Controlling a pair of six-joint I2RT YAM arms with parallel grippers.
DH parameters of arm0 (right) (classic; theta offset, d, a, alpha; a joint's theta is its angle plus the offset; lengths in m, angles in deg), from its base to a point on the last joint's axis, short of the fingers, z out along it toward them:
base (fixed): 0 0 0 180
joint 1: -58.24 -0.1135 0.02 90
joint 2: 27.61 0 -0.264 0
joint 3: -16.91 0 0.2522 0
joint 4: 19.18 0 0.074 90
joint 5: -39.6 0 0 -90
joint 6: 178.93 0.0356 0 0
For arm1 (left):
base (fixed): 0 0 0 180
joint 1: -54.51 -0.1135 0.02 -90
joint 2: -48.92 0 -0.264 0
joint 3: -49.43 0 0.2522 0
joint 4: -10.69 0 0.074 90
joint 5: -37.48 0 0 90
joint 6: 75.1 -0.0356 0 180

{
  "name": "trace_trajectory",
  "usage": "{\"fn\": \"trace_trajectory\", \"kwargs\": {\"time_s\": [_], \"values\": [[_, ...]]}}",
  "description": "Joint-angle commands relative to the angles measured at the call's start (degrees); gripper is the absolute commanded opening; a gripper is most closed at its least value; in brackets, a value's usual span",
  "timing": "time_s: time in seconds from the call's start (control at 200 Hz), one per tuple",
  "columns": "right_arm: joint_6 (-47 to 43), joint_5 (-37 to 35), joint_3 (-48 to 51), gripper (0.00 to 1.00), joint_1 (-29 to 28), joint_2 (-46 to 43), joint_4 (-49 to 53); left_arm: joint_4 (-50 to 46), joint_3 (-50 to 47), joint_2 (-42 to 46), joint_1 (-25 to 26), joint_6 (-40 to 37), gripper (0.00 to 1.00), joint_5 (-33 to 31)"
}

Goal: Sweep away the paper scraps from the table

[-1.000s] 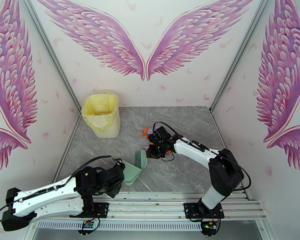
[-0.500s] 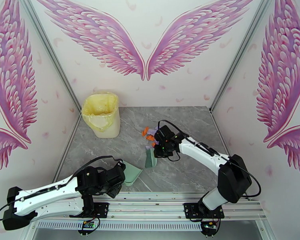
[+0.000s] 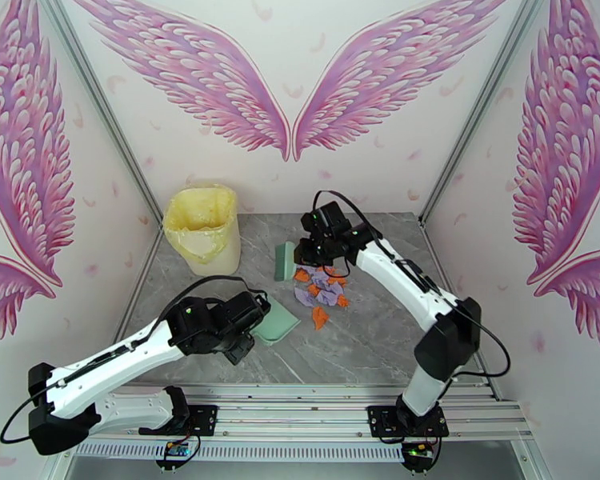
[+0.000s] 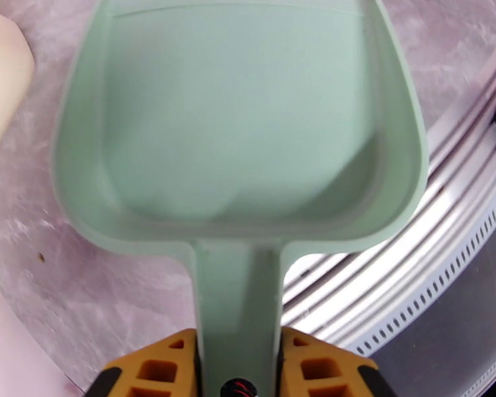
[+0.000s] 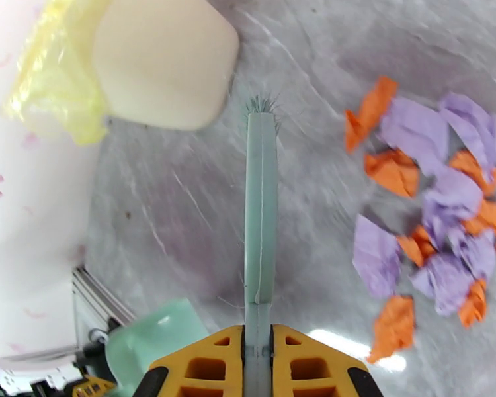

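White walls, pink wing murals. Grey marble table (image 3: 380, 346), metal frame. Cream bin (image 3: 204, 230), yellow liner, far-left corner. Mint dustpan (image 4: 241, 127) near front rail, handle clamped in left gripper (image 4: 238, 365). Mint brush (image 5: 260, 206) pinched by right gripper (image 5: 258, 362), beside pile. Paper scraps (image 3: 320, 291): orange and lavender, clustered mid-table, just right of dustpan. Likely feather-light, soft, crumpled, scatter easily. Better pushed with bristles than pinched.

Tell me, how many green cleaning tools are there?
2. The dustpan is in the left hand; the brush is in the right hand, beside the paper scraps. No others seem hidden.
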Motion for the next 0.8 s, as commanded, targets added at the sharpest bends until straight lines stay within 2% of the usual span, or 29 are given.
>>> {"fn": "trace_trajectory", "kwargs": {"time_s": [0.0,0.12,0.205,0.385,0.5,0.605,0.73,0.795], "values": [[4.54,3.66,-7.31,0.00,0.60,9.53,-1.56,2.28,6.45,-4.37,-1.61,-11.94,0.00,-2.51],[7.42,4.96,-14.42,0.00,0.96,17.45,-1.45,0.95,9.69,-9.84,-5.13,-22.04,0.00,-8.62],[9.58,5.03,-16.09,0.00,1.27,20.32,-2.95,2.12,10.11,-12.10,-10.68,-29.19,0.00,-6.69],[12.32,6.18,-15.72,0.00,2.75,22.66,-5.70,8.55,7.88,-13.70,-23.36,-38.90,0.00,-0.32],[11.87,6.84,-13.61,0.00,3.63,22.54,-6.17,12.34,4.18,-14.05,-28.76,-45.57,0.00,3.43],[11.21,6.88,-10.48,0.00,4.71,21.40,-6.84,15.60,1.07,-14.07,-31.17,-48.84,0.00,5.33],[10.30,6.78,-7.35,0.00,6.09,19.95,-7.14,18.14,-1.14,-14.85,-33.38,-54.26,0.00,12.69],[9.73,6.60,-5.62,0.00,6.96,19.04,-7.16,19.08,-1.78,-15.97,-33.24,-56.30,0.00,12.88]]}}
